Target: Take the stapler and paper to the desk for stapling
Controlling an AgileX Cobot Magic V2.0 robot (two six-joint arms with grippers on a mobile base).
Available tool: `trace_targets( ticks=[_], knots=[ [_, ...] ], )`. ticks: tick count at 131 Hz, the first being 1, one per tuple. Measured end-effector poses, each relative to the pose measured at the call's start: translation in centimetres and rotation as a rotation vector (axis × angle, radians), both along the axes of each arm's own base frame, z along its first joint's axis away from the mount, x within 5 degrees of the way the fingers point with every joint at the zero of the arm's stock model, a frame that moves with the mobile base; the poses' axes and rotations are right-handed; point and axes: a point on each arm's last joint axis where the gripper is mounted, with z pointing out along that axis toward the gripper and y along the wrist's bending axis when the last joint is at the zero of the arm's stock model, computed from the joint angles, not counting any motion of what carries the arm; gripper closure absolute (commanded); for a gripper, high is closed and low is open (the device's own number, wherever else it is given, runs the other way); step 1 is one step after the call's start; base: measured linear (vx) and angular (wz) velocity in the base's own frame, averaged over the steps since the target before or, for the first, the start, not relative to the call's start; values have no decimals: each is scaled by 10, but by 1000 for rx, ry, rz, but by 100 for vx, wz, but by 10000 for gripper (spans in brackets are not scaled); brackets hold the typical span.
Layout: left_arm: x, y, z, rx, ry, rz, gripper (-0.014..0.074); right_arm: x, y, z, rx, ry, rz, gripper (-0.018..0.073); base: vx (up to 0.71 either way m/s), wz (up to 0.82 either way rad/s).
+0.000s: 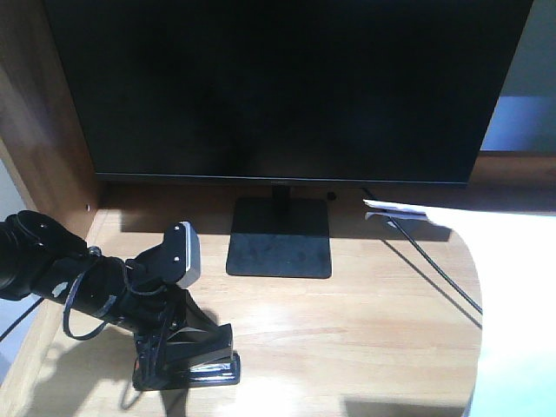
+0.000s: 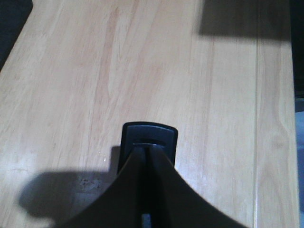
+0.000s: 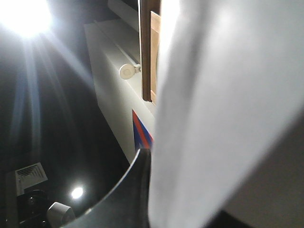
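L gripper [image 1: 185,373] is down on the worktop [image 1: 365,330] at front-left, jaws closed narrow on the stapler [image 1: 213,372]. Stapler is black w/ a silvery strip along the bottom and sits on the wood just under the gripper. L arm [image 1: 52,269] comes in from the left edge, w/ a grey-white cam box [image 1: 184,252] on the wrist.

L wrist view: both dark fingers [image 2: 123,194] converge to a thin slit, and the stapler's rounded black end [image 2: 149,134] sticks out past the tips. It rests on light wood grain [image 2: 71,71], w/ the gripper's shadow to the lower left.

R gripper [image 3: 146,164] isn't in the front view. R wrist view looks upward: one dark curved finger [image 3: 128,190] lies against the edge of the paper [image 3: 213,118]. The white sheet stands upright and fills the right half of the view. The other finger is hidden behind the sheet, but the paper is up in the air and pinched at the gripper. So the paper is off the worktop, in the R gripper.

Bkgd, front view: big black monitor [image 1: 278,87] at the back centre on a flat square stand [image 1: 280,237]. A black cable [image 1: 434,265] runs diagonally to the right edge, and a small white mark sits by the monitor's lower left corner. R wrist bkgd: bright ceiling light [image 3: 23,16] and a wood panel edge [image 3: 147,47].
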Motion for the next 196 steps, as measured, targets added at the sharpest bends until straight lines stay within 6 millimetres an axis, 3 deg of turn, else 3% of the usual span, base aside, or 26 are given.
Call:
trace_targets(
  ticks=[166,196],
  knots=[
    [0,0,0,0,0,0,603,0,0,0,0,-1,0,565,0,0],
    [0,0,0,0,0,0,603,7,0,0,-8,76,-23,564,0,0]
  ],
)
